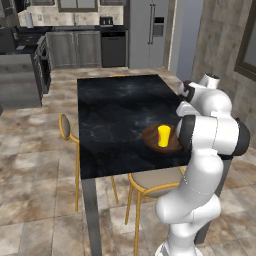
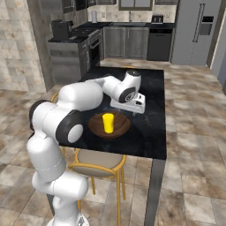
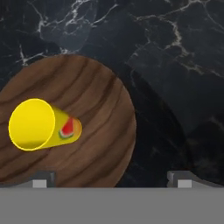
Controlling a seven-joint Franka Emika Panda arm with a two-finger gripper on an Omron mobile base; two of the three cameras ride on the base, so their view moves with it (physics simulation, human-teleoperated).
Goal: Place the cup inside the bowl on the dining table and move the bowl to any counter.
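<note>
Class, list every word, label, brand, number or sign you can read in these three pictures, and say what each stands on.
There are none that can be read.
The cup, standing in the bowl, bears a small picture like a watermelon slice near its base, with no lettering.
The dining table shows only marble veining.
The kitchen appliances behind are too small and blurred to show any brand.

We see even, soft, rendered light in all views — no glare, no strong beam. Glossy black marble-veined dining table [image 1: 115,115] reads dark, pale veins faint. Small bright-yellow cylindrical cup [image 3: 41,125] is brightest spot, evenly lit. Wide dark-brown wooden bowl [image 3: 100,113] casts soft shadow on tabletop beside it. Base views slightly soft, coarse — far kitchen blurry. We note no edge distortion.
</note>
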